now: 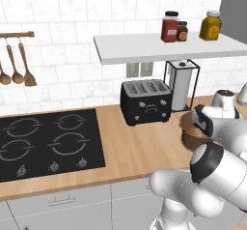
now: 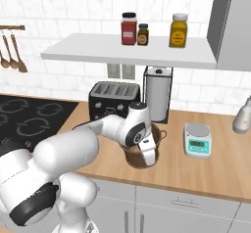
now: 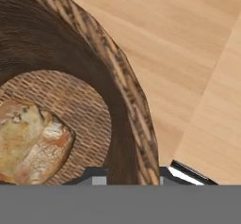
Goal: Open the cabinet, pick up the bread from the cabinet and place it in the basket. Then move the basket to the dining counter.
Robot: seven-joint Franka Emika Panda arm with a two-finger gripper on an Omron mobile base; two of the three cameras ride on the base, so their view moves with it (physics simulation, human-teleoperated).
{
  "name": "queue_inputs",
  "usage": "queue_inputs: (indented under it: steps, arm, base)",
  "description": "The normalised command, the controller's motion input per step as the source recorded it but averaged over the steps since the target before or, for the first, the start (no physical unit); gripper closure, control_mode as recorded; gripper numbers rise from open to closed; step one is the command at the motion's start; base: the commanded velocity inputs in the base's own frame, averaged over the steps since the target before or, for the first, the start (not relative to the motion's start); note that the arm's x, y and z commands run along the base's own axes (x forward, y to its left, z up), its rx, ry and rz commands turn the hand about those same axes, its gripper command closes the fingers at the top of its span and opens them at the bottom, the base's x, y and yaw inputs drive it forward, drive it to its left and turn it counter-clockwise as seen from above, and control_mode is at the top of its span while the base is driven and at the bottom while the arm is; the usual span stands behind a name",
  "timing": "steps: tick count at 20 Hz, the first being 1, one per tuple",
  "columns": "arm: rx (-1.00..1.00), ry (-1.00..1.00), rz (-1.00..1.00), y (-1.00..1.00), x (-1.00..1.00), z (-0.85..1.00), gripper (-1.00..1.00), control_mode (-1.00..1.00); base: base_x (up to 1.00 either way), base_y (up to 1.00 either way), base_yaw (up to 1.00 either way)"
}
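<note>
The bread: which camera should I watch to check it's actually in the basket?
Hand view: the bread lies on the woven floor inside the basket, seen from above. In the left base view the arm hides most of the basket; in the right base view the gripper at the rim blocks its inside.

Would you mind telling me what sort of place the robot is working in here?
A home kitchen, rendered rather than real: a wood worktop with a black four-burner hob, a black toaster against white wall tiles, and a shelf of jars above.
</note>
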Motion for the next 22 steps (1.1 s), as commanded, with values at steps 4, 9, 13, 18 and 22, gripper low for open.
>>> queue_inputs:
  steps: [4,9,13,18,22]
  arm:
    - [-0.03,0.15,0.02,0.17,-0.05,0.09,1.00,-1.00]
    - [0.00,-0.04,0.05,0.16,-0.50,0.78,1.00,-1.00]
    - [0.07,-0.13,0.12,0.44,-0.73,0.71,1.00,-1.00]
    - [0.07,-0.12,0.25,0.76,-0.59,0.75,1.00,-1.00]
    - [0.01,-0.13,0.21,0.86,-0.52,0.65,1.00,-1.00]
  base:
    - [0.00,0.00,0.00]
    - [0.00,0.00,0.00]
    - [0.00,0.00,0.00]
    - [0.00,0.00,0.00]
    - [0.00,0.00,0.00]
